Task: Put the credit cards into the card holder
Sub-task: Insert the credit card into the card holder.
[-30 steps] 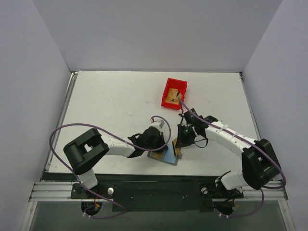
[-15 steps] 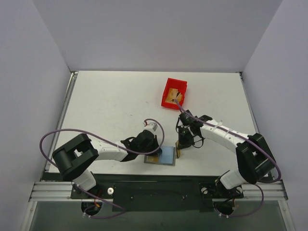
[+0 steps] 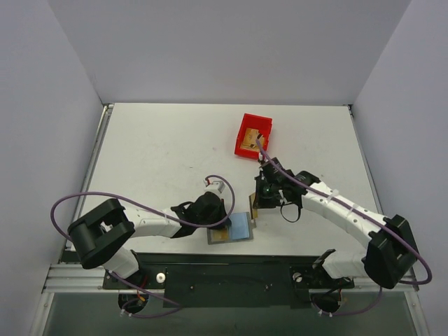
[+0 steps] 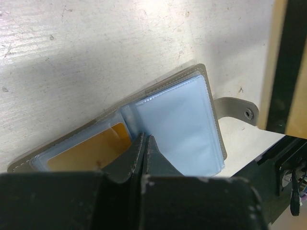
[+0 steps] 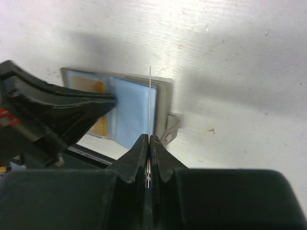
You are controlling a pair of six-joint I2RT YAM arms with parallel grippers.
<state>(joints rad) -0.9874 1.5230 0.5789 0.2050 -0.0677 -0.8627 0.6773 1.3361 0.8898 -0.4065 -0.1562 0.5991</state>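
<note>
Card holder (image 4: 178, 125) open, gold card (image 4: 90, 151) inside

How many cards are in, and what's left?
Done: one card sits in the open holder. In hand: the right pincer grips a second card edge-on over the holder, where the closed left pincer rests. Left: a third card lies in the red bin.
</note>
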